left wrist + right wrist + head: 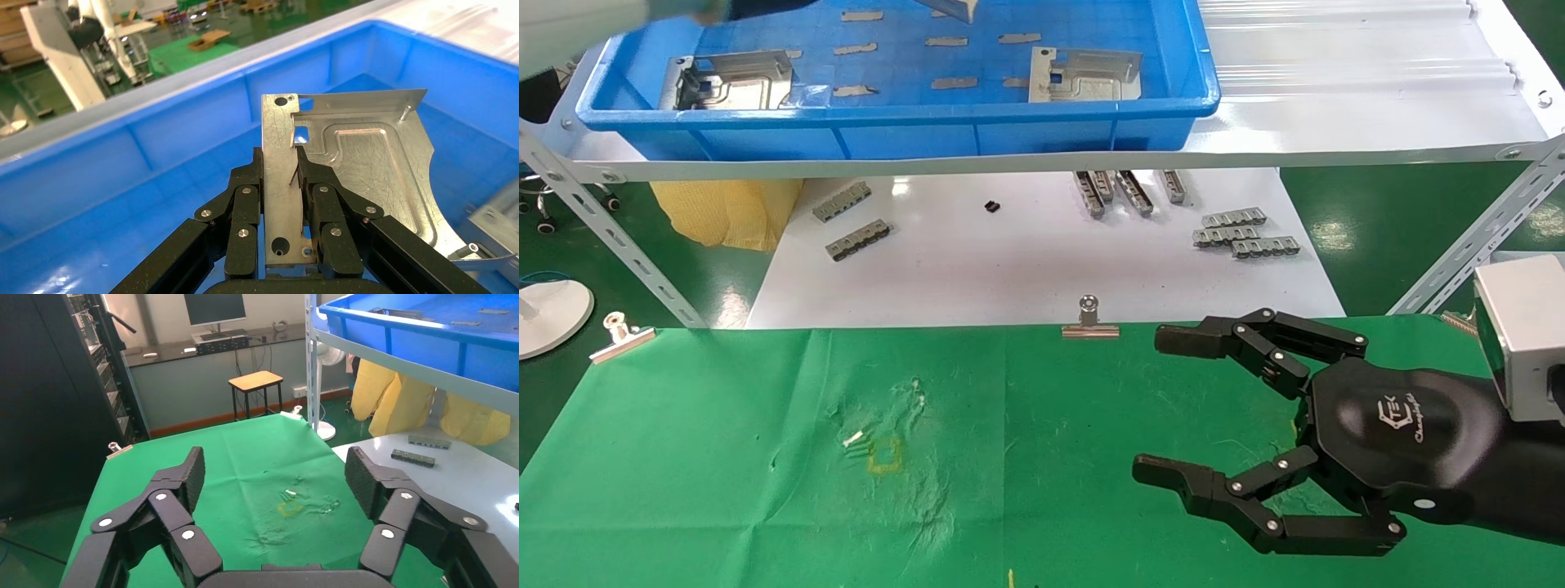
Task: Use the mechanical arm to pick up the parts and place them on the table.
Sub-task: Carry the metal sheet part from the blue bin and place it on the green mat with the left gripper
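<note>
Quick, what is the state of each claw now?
Left claw: shut on a silver part, over the blue bin.
Right claw: open, empty.

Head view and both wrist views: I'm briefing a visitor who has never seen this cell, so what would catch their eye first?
Probably the left gripper, shut on a silver part held upright inside the blue bin. Next, the right gripper, open over the green table and holding nothing. Two more parts lie in that bin on the white shelf.
</note>
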Motion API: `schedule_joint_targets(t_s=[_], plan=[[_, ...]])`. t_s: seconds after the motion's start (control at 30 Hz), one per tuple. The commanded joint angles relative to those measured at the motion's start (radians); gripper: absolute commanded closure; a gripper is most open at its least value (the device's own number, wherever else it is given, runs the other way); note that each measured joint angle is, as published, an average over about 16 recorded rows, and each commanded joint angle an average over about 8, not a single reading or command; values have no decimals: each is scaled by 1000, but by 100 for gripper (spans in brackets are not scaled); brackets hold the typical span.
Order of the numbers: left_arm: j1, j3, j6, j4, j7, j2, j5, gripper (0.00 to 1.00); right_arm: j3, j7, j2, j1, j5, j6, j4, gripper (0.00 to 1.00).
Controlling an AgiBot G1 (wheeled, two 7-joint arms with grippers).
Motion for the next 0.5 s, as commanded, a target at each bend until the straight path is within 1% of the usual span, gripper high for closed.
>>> schedule_joint_targets(t_s=[0.03,0.13,0.3,0.5], plan=[[-8,-10,34,3,26,-17,-15,100,0,0,0,0,0,0,0,0],[-6,-28,150,-5,83,-70,-45,100,0,0,0,0,0,0,0,0],[10,-54,376,-20,186,-170,-93,100,0,0,0,0,0,0,0,0],[40,-67,641,-35,317,-294,-126,100,0,0,0,0,0,0,0,0]])
